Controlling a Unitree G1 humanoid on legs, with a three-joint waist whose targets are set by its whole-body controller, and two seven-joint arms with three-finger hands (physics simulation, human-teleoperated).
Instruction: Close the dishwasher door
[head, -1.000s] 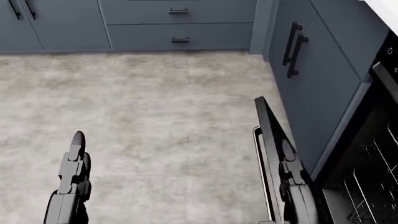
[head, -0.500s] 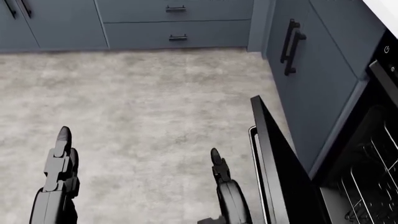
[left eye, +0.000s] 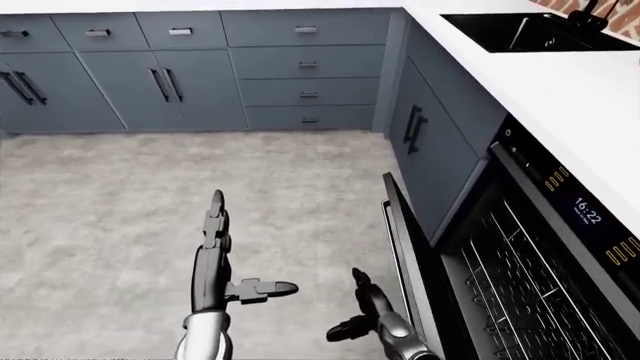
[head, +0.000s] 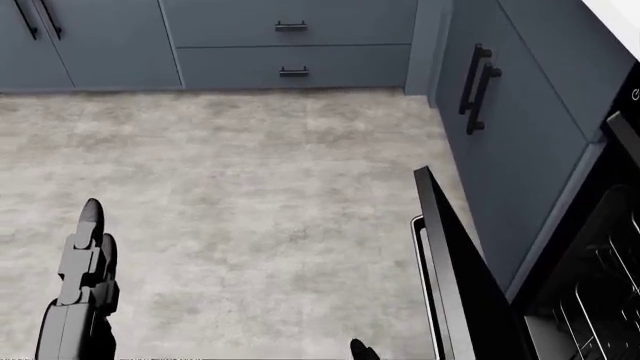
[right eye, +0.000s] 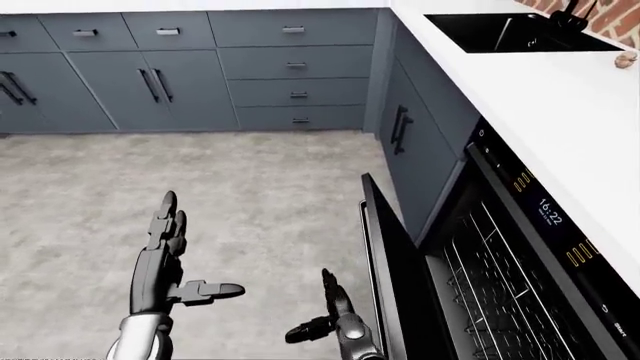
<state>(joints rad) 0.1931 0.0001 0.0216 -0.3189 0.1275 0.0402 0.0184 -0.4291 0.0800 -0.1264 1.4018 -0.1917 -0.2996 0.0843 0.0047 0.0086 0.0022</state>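
The black dishwasher door (left eye: 405, 259) stands partly open at the right of the left-eye view, tilted up from the floor, its top edge (head: 440, 225) toward me. Wire racks (left eye: 520, 292) show inside the dishwasher, under a control strip with a lit clock (left eye: 587, 214). My right hand (left eye: 365, 300) is open, low in the view, just left of the door's outer face; whether it touches it I cannot tell. My left hand (left eye: 215, 225) is open with fingers stretched upward and thumb out, over the floor, well left of the door.
Grey-blue cabinets with black handles (left eye: 160, 82) line the top of the view, and a drawer stack (left eye: 307, 75) sits by the corner. More cabinets (left eye: 425, 139) run down the right under a white counter (left eye: 560, 82) with a black sink (left eye: 530, 30). Grey floor (left eye: 100, 210) fills the left.
In the head view my right hand has dropped from beside the door to the bottom edge. The picture has shifted slightly down. The door looks about as open as before.
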